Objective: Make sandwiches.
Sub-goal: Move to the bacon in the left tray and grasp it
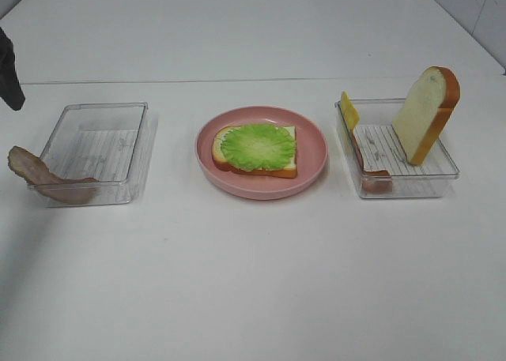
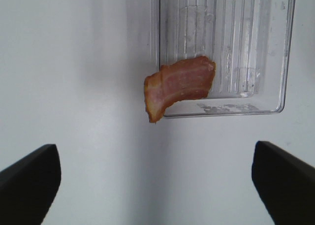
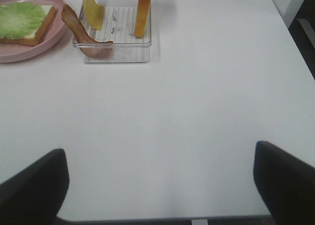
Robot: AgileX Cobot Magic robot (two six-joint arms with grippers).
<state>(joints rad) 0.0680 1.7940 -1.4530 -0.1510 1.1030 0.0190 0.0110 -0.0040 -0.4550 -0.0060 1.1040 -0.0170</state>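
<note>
Here the sandwich stood at its second layer. On the pink plate (image 1: 314,152) one bread slice (image 1: 223,162) lay flat with the lettuce leaf (image 1: 258,146) spread over it. Bacon, cheese and the top slice were not yet added.

To the left-arm side of the plate, and apart from it, stood a clear tray (image 1: 95,152). A bacon strip (image 2: 179,84) was draped over the tray corner farthest from the plate, partly inside and partly hanging outside. To the right-arm side of the plate stood a second tray (image 1: 419,179). It held the cheese slice (image 1: 349,110) leaning at the wall nearest the plate, a second bacon strip (image 1: 375,175) slung over that same wall, and the other bread slice (image 1: 425,112) on edge farther from the plate.

The left gripper (image 2: 156,175) hung above the draped strip with its fingers spread wide and nothing between them. The right gripper (image 3: 160,180) was likewise released and empty, well apart from the plate and from its tray.

The step in hand was judged to be the bacon layer. The next move would probably call for the left gripper to descend and clench on the part of the strip raised over the tray rim. It would then carry the limp strip to the plate and lay it flat on the lettuce.
</note>
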